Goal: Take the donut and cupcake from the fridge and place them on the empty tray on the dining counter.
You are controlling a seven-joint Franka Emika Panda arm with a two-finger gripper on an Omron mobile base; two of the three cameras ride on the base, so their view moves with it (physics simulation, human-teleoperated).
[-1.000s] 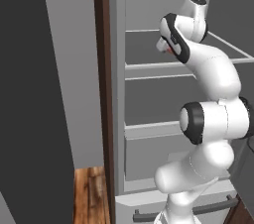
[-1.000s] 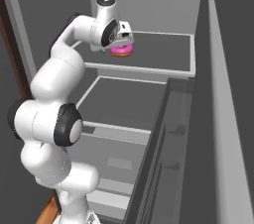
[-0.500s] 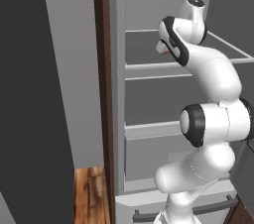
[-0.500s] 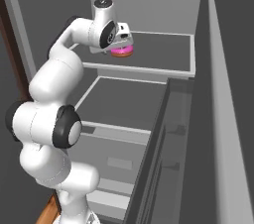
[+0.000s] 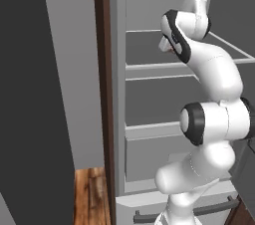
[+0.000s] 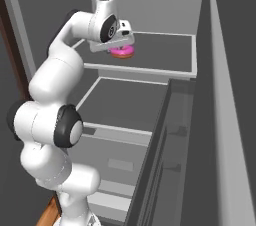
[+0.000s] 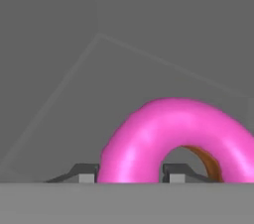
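The fingers (image 7: pixel 128 174) are clamping the donut (image 7: pixel 176 139) on the fridge's (image 6: pixel 150 0) top shelf (image 6: pixel 165 55); lifting straight up before withdrawing seems wisest.

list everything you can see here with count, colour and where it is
donut: 1, pink icing over brown, on the fridge's upper shelf, one side of the ring between the jaws
fridge: 1, light grey, open, in front of the robot
shelves: 2, grey, one above the other inside the fridge
floor: 1 patch, brown wood, lower left of the left base view
arm: 1, white with dark joints, reaching to the upper shelf
gripper: 1, dark tips, jaws shut on the donut
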